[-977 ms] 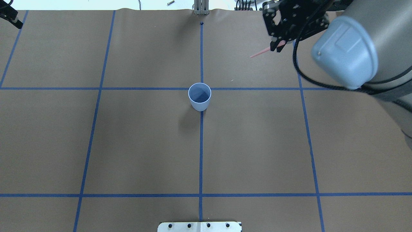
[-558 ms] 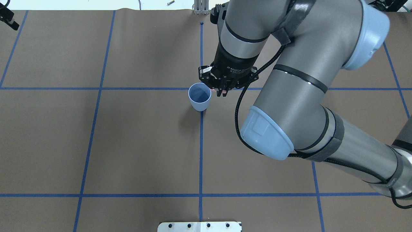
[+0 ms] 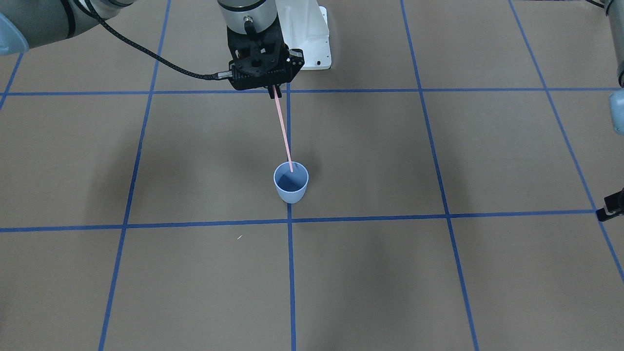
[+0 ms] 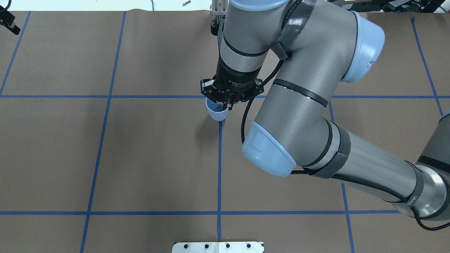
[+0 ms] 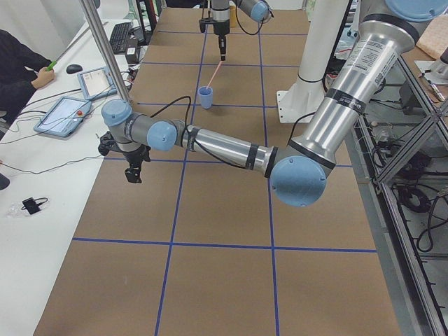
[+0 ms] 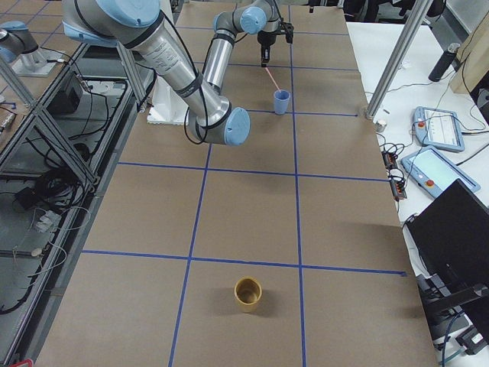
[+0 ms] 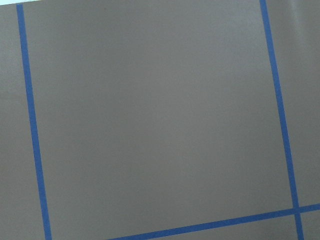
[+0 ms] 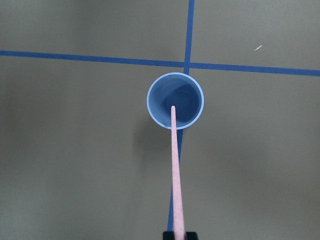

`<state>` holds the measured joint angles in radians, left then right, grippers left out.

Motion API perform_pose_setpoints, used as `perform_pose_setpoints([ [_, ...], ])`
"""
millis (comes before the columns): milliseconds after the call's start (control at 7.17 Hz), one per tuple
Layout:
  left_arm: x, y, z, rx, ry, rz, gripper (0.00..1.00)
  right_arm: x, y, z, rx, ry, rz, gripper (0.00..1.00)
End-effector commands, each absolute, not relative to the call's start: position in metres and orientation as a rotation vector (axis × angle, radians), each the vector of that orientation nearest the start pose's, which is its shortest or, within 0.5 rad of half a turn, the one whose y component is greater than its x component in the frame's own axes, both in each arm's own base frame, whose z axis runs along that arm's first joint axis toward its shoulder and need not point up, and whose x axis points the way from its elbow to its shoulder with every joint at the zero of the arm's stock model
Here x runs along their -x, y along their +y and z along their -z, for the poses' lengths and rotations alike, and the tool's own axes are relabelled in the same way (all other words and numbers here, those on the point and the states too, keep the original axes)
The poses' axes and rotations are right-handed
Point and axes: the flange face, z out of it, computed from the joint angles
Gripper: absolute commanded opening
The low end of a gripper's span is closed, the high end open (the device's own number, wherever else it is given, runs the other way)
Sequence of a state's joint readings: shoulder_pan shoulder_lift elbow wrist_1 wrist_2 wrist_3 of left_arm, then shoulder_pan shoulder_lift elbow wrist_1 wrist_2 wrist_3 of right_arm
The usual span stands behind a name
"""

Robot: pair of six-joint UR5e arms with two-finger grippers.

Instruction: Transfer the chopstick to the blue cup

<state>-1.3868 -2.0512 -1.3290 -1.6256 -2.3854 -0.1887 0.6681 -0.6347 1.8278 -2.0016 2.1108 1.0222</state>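
Note:
The blue cup (image 3: 291,191) stands upright at the table's centre, on a crossing of blue tape lines; it also shows as cup (image 8: 156,116), cup (image 4: 214,114), cup (image 5: 205,97) and cup (image 6: 282,102). My right gripper (image 3: 274,90) hangs above it, shut on the top end of the pink chopstick (image 3: 283,130). The chopstick (image 8: 175,170) points nearly straight down. Its tip lies over the cup's opening, about at rim height. My left gripper (image 5: 133,173) hovers low at the table's far left edge; its fingers are open.
A tan cup (image 6: 247,293) stands alone towards the table's right end. The white base plate (image 3: 312,44) is at the robot's side. A side desk holds tablets (image 5: 66,112), with a person's arm (image 5: 21,66) near them. A metal post (image 5: 105,56) rises at the table edge.
The right arm moved a short way across and down to above the cup. The chopstick turned from slanting sideways to pointing down over the opening.

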Motion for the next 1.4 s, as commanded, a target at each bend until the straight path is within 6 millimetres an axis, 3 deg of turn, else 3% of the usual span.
perform_pose_setpoints([
  [0,-0.067,-0.694,-0.490,-0.126,0.846,-0.115,0.99,0.446,-0.455,-0.048,0.018,-0.887,0.096,0.00],
  [419,-0.067,-0.693,-0.491,-0.124,0.846,-0.115,0.99,0.468,-0.472,-0.062,0.018,-0.890,0.104,0.00],
  [1116,-0.067,-0.693,-0.491,-0.124,0.846,-0.115,0.99,0.483,-0.483,-0.076,0.032,-0.883,0.096,0.00],
  [1256,-0.067,-0.693,-0.491,-0.124,0.846,-0.115,0.99,0.485,-0.486,-0.078,0.027,-0.890,0.095,0.08],
])
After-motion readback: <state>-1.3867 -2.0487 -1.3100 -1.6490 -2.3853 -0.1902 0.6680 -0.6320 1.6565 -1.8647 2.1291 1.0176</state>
